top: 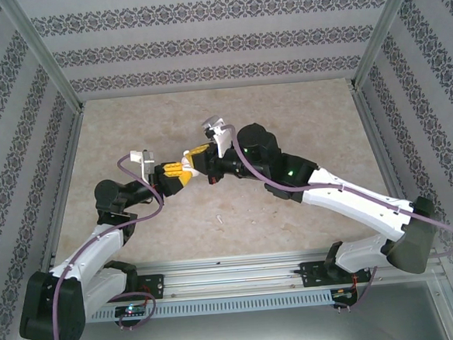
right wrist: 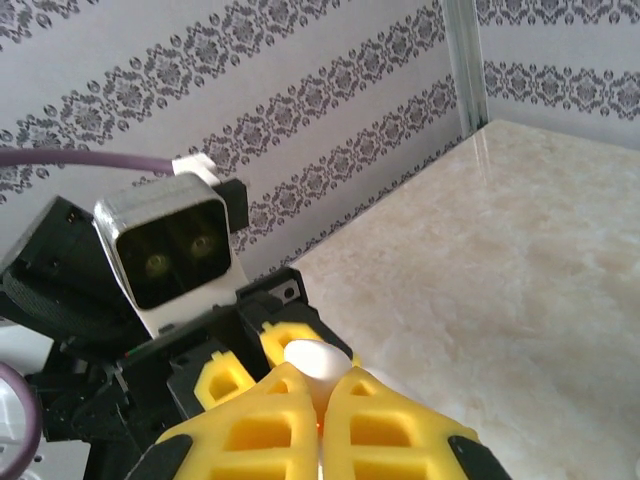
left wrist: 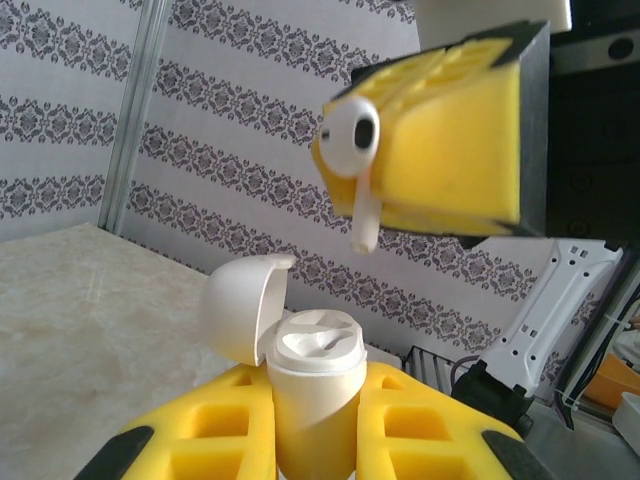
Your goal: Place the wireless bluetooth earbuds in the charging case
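Since the earbud (left wrist: 352, 140) looks tiny, light and probably slippery, the right hand (right wrist: 318, 405) pinches its bulb, stem hanging free just above the open charging case (left wrist: 312, 365). The left hand (left wrist: 315, 430) clamps that case upright by its hard, glossy sides.

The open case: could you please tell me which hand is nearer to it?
Left. The left hand grips the case; the right hand, holding an earbud, is close but apart from it.
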Controlling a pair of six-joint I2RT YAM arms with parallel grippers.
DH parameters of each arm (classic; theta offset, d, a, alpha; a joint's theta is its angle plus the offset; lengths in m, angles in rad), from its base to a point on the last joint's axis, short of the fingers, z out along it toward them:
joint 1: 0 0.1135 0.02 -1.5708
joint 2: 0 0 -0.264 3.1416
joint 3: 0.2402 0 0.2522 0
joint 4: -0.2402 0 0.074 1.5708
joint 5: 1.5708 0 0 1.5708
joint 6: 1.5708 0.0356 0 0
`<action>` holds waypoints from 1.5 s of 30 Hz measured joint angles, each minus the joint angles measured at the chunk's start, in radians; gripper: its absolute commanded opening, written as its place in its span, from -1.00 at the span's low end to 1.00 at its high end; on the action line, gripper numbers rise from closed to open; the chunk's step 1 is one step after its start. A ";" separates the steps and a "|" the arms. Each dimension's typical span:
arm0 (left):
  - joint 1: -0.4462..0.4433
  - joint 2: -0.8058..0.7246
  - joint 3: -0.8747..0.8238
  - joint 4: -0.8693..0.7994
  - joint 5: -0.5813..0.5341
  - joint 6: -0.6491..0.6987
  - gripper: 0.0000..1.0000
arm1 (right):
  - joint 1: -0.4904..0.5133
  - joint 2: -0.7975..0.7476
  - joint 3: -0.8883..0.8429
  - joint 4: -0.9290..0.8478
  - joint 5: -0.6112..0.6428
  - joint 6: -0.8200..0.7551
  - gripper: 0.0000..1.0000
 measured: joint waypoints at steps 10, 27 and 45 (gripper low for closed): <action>0.000 0.011 0.002 0.024 0.000 -0.008 -1.00 | 0.000 0.042 0.006 0.000 -0.031 -0.007 -0.88; -0.001 0.060 0.002 0.084 -0.005 -0.079 -1.00 | -0.032 0.019 -0.089 0.065 -0.079 0.000 -0.88; -0.007 0.077 0.008 0.095 0.027 -0.072 -1.00 | -0.045 -0.007 -0.104 0.024 -0.103 0.022 -0.57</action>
